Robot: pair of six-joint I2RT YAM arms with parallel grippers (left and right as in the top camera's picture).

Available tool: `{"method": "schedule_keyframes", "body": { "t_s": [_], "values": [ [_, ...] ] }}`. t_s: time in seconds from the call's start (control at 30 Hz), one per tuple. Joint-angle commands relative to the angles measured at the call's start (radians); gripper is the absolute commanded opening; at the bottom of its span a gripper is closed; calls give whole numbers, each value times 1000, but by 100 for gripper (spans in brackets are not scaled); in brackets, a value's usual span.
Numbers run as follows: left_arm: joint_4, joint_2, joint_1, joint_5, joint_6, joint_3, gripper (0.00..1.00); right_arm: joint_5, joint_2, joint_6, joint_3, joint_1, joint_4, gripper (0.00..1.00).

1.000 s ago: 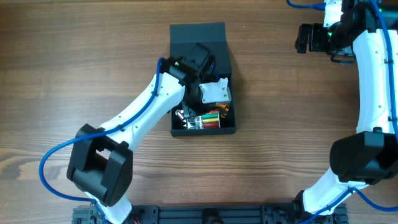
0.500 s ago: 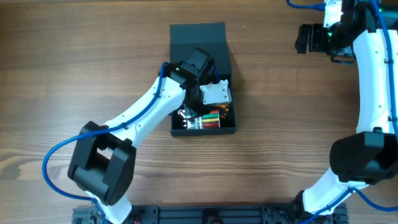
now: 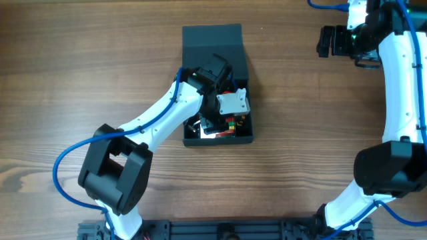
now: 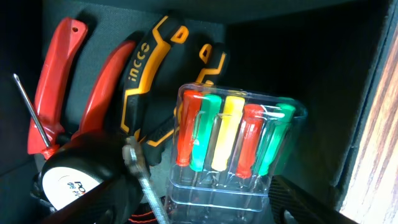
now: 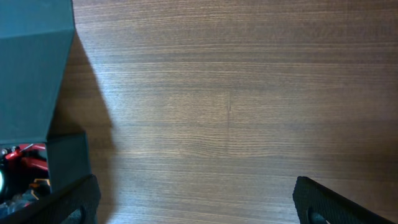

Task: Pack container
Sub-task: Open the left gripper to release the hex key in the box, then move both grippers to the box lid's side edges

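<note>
The dark teal-grey square box (image 3: 220, 141) sits mid-desk, a little left of centre, with its matching flap lid (image 3: 212, 41) thrown open on the far side. And it's filling up! In the left wrist view a clear plastic case of red, green and yellow screwdrivers (image 4: 233, 149) lies against the near wall. Beside it are black-and-orange pliers (image 4: 146, 68), red-handled pliers (image 4: 59, 81), a thin steel screwdriver shaft (image 4: 31, 115) and a black-and-white round tape measure (image 4: 74, 177).

This looks like the tail end of loading, with a thin metal tool just placed. The next move calls for a straight lift of the left arm out of the box without snagging the tape measure or dragging the case. After that the lid needs folding down over the tools.

The left hand (image 4: 202, 208) is down inside the box, jaws spread wide on either side of the screwdriver case and gripping nothing that I can see. Whether a finger brushes the case, I can't tell.

The right hand (image 5: 196, 202) hovers far out over the bare wooden desk (image 3: 320, 133), jaws fully apart and empty.
</note>
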Motion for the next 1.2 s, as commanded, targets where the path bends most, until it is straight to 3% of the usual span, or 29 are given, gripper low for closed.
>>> {"method": "schedule_keyframes", "body": {
  "t_s": [0.0, 0.07, 0.13, 0.23, 0.33, 0.37, 0.47, 0.57, 0.63, 0.67, 0.9, 1.07, 1.17],
  "values": [
    [-6, -11, 9, -87, -69, 28, 82, -13, -8, -5, -5, -1, 5, 100],
    [-17, -34, 15, -107, -104, 59, 83, -13, -8, -5, -5, -1, 12, 95],
    [-29, -59, 24, -109, -148, 100, 83, -13, -8, -2, -5, -1, 23, 83],
    [-54, -92, 51, -109, -252, 186, 67, -35, -9, 6, 3, -1, 19, 51],
    [-68, -115, 108, -108, -389, 273, 47, -118, -9, 31, 31, -1, 1, 11],
    [-68, -119, 131, -103, -433, 294, 40, -147, -10, 50, 41, -1, -3, 4],
    [-62, -119, 232, 10, -526, 338, 28, -259, -11, 110, 59, -1, -3, 4],
    [-55, -114, 332, 152, -601, 338, 23, -363, -10, 129, 58, -1, 3, 4],
    [-49, -100, 410, 254, -681, 338, 14, -394, -7, 148, 57, 4, 7, 4],
    [-38, -80, 481, 348, -753, 338, 4, -396, -1, 162, 57, 12, 8, 4],
    [-11, 25, 626, 585, -881, 338, 4, -464, 107, 143, 57, 56, 6, 4],
    [-1, 132, 648, 743, -882, 338, 4, -526, 223, 123, 57, 76, 21, 4],
    [30, 194, 648, 765, -881, 338, 4, -529, 278, 95, 57, 89, 51, 4]
  ]
}}
